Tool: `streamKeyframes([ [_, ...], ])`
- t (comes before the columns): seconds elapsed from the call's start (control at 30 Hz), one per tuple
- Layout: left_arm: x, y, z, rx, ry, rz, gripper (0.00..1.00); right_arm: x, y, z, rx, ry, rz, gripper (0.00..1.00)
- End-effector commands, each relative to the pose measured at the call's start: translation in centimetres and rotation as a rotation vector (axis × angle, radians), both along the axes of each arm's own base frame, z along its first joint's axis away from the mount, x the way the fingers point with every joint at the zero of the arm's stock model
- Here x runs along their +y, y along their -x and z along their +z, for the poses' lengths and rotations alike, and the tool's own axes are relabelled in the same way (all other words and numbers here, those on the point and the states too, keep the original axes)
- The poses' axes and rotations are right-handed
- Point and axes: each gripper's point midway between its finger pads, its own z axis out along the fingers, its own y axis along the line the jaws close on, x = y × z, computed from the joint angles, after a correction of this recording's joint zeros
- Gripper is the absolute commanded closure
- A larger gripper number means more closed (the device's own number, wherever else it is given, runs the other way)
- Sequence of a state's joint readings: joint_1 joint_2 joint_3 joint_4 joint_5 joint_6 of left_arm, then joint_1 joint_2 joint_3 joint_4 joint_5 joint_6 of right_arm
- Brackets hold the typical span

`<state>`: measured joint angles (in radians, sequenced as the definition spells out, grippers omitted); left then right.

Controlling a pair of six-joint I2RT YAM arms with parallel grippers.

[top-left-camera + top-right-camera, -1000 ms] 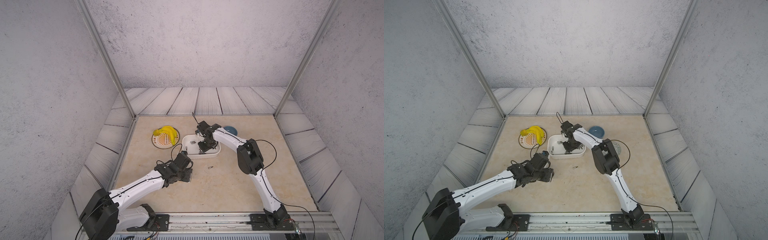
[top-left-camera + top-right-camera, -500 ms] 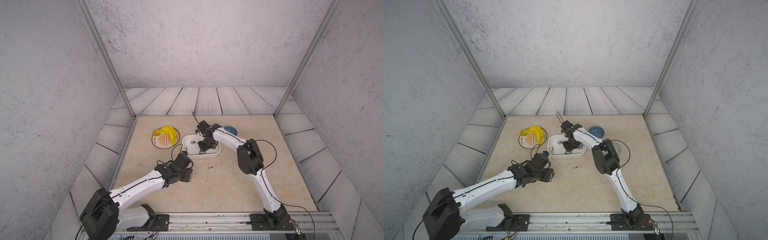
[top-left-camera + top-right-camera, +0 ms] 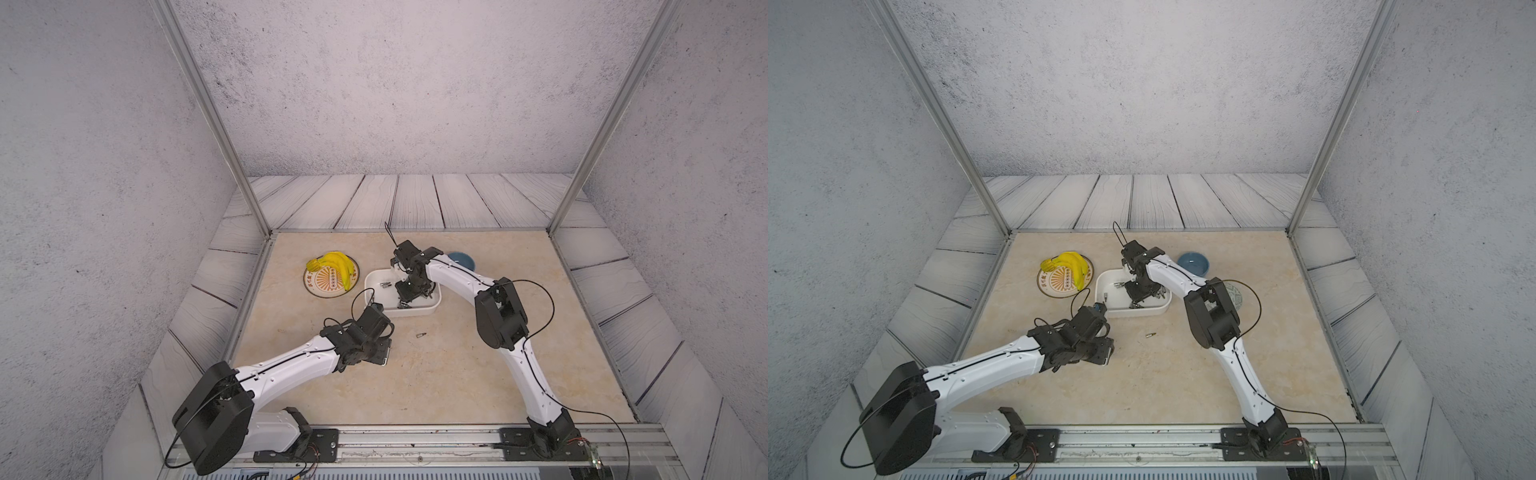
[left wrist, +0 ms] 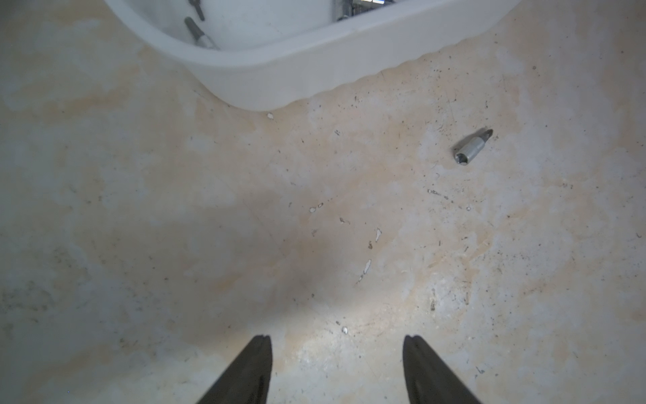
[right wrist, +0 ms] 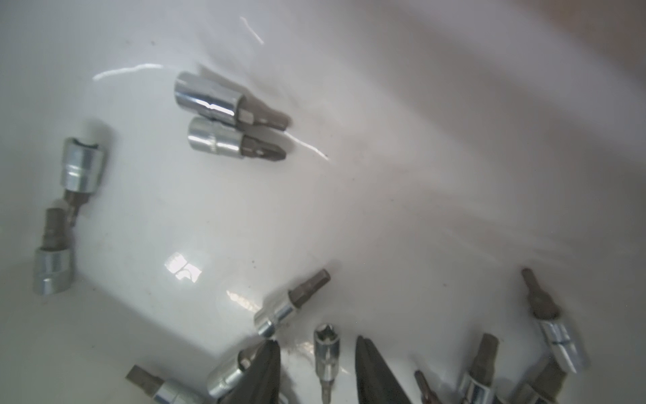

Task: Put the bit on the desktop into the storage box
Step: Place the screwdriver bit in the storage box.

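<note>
Right gripper point(image 5: 316, 341) is down inside the storage box point(image 3: 411, 312), jaws partly apart. 1 boxed bit point(image 5: 327, 353) sits between them with a gap on each side, so nothing is gripped. Other bits point(image 5: 230, 140) lie scattered on the box floor.

The loose bit point(image 3: 421, 334) lies on the desktop point(image 3: 436, 374) just outside the box's near wall, apart from it; it also shows in the left wrist view point(image 4: 472, 147).

Left gripper point(image 4: 337, 337) hovers low over bare desktop near the box's near-left corner, jaws well apart and empty.

The banana plate point(image 3: 330, 286) is left of the box and the blue bowl point(image 3: 461, 259) is behind it on the right.
</note>
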<state>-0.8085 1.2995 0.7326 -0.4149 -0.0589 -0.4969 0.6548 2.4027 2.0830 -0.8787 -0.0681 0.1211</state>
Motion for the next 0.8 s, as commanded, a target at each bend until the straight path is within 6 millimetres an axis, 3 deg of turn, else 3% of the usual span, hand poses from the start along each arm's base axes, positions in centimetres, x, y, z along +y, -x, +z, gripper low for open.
streamKeyframes([
  [0.0, -1.4, -0.9, 1.1, -0.038, 0.010, -0.044, 0.35, -0.6, -0.9, 5.3, -0.089, -0.052, -0.042, 0.54],
  [0.13, -2.4, -0.9, 1.2, -0.051, 0.006, -0.074, 0.35, -2.3, -1.6, 9.1, -0.173, -0.057, -0.083, 0.49],
  [0.27, -4.5, -1.0, 1.4, -0.079, 0.013, -0.147, 0.35, -7.2, -2.6, 11.8, -0.227, -0.029, -0.199, 0.45],
  [0.47, -8.7, -1.9, 1.0, -0.056, -0.016, -0.329, 0.35, -14.0, -1.2, 13.6, -0.229, -0.049, -0.320, 0.45],
  [0.6, -10.9, -2.7, 0.3, -0.018, -0.050, -0.413, 0.35, -15.9, 0.8, 14.1, -0.228, -0.047, -0.331, 0.44],
  [0.77, -12.2, -3.3, -1.0, 0.027, -0.085, -0.460, 0.39, -17.2, 2.2, 14.5, -0.228, -0.039, -0.342, 0.44],
])
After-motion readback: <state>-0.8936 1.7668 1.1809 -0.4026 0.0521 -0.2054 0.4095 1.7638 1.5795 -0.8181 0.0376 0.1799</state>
